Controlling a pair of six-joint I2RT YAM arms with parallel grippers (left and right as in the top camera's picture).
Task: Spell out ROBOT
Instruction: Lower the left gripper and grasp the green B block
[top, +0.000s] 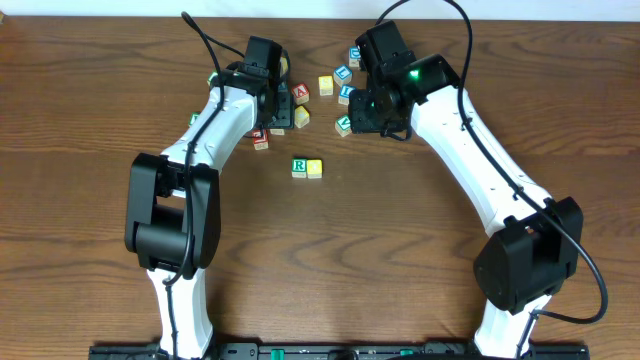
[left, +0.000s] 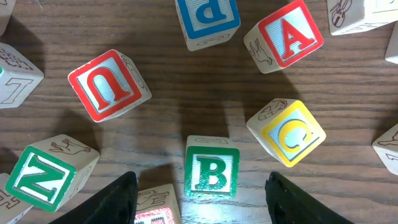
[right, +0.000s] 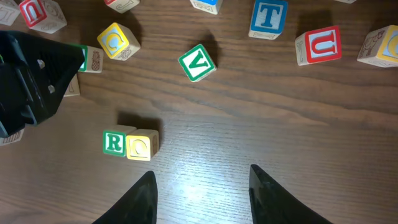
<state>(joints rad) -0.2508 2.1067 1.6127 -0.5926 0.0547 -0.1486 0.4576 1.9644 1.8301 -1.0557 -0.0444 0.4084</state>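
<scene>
A green R block (top: 299, 167) and a yellow block with a round letter (top: 315, 168) sit side by side in the middle of the table. They also show in the right wrist view, the R block (right: 114, 142) left of the yellow block (right: 142, 147). My left gripper (top: 271, 108) is open over the block pile. A green B block (left: 212, 168) lies on the table between its fingers (left: 200, 186), untouched. My right gripper (right: 200, 177) is open and empty above bare wood, right of the R pair. A blue T block (right: 268, 17) lies farther back.
Loose blocks lie round the left gripper: a red U (left: 109, 85), a red A (left: 288, 36), a yellow round-letter block (left: 290, 132), a blue P (left: 207, 18) and a red-lettered block (left: 158, 208) by the left finger. A green V (right: 198, 62) lies behind the R pair.
</scene>
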